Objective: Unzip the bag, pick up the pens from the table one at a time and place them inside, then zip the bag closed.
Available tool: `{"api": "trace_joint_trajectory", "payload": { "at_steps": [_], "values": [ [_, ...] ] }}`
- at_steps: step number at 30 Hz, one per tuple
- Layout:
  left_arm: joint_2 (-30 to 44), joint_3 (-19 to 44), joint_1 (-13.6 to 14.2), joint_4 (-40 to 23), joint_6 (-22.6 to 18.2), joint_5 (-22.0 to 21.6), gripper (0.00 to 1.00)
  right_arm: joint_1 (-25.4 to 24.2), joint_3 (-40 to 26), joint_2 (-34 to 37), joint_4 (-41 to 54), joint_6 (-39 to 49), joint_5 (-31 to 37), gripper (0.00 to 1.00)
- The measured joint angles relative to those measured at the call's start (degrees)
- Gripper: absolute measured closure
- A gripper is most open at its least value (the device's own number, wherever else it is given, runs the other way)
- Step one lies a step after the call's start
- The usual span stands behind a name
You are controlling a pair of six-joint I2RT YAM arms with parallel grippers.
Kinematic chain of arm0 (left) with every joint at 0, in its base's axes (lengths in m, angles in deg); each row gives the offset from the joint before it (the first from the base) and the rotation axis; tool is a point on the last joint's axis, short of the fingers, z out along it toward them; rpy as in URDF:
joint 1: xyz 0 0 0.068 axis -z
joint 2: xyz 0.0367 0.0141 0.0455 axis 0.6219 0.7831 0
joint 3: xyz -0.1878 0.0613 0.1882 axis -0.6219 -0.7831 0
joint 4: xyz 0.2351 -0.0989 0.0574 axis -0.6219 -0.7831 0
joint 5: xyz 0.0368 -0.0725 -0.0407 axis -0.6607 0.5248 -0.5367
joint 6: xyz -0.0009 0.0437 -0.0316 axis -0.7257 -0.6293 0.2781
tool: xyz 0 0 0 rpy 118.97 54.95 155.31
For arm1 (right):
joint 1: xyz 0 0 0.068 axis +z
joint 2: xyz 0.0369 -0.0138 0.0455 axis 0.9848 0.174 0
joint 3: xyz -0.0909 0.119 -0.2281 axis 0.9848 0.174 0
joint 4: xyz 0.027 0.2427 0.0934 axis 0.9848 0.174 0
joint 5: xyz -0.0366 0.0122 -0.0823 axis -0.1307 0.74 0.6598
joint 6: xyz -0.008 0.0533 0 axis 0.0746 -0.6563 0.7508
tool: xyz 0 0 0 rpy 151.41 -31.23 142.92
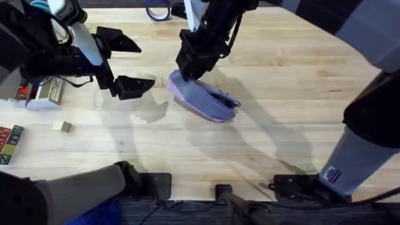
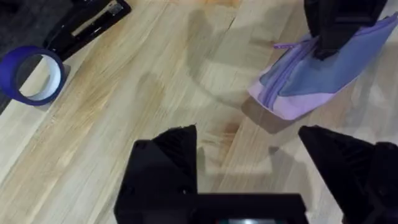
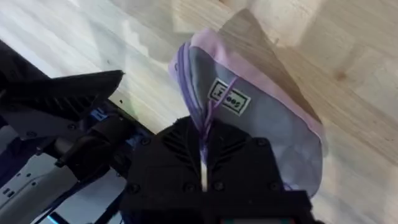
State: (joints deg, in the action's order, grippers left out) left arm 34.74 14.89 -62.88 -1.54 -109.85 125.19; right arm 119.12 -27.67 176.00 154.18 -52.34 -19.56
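Bag point(image 1: 206, 100) sits near mid-worktop point(image 1: 281, 125), lavender and grey-blue, one end lifted off the wood, the other end resting on it. Right end effector point(image 1: 195, 70) is down on the raised end, fingers clenched on the bag along the zipper line; the right wrist view shows the purple zipper point(image 3: 204, 115) running straight into the closed fingers point(image 3: 186, 155), with a small label patch point(image 3: 227, 98) on the grey panel just beside it. The overhead view shows the zipper is open, the dark inside of the bag visible. Left end effector point(image 1: 128, 62) is released, fingers spread wide, hovering over bare worktop just to the left of the bag, not touching it. Left wrist view confirms: both black fingers point(image 2: 168, 162) apart, bag point(image 2: 323, 74) ahead of them with its lavender end off the surface, shadow under it, the right arm's fingers gripping its top edge. Clutter: a roll of blue tape point(image 2: 31, 74) and a black stapler point(image 2: 87, 25) off to the side, small wooden block point(image 1: 61, 127) and coloured blocks point(image 1: 9, 142) at the left edge of the worktop.
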Motion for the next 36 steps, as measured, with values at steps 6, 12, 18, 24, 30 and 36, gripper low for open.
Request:
{"api": "trace_joint_trajectory", "payload": {
  "at_steps": [6,12,18,24,30,36],
  "values": [
    [0.0,0.0,0.0,0.0,0.0,0.0,0.007,0.0,0.0,0.0,0.1,-0.2,0.0,0.867],
    [0.0,0.0,0.0,0.0,0.0,0.0,0.008,0.0,0.0,-0.3,0.9,-0.7,0.0,0.606],
    [0.0,0.0,0.0,0.0,0.0,0.0,0.008,0.0,-0.2,-1.0,1.0,-0.9,0.0,0.517],
    [0.0,0.0,0.0,0.0,0.0,0.0,0.009,0.0,-0.2,-1.4,1.8,-0.9,0.0,0.238],
    [0.0,0.0,0.0,0.0,0.0,0.0,0.008,0.0,-0.3,-1.4,1.9,-0.9,0.0,0.006],
    [0.0,0.0,0.0,0.0,0.0,0.0,0.006,0.0,-0.3,-1.4,1.9,-0.9,0.0,0.006]
  ]
}}
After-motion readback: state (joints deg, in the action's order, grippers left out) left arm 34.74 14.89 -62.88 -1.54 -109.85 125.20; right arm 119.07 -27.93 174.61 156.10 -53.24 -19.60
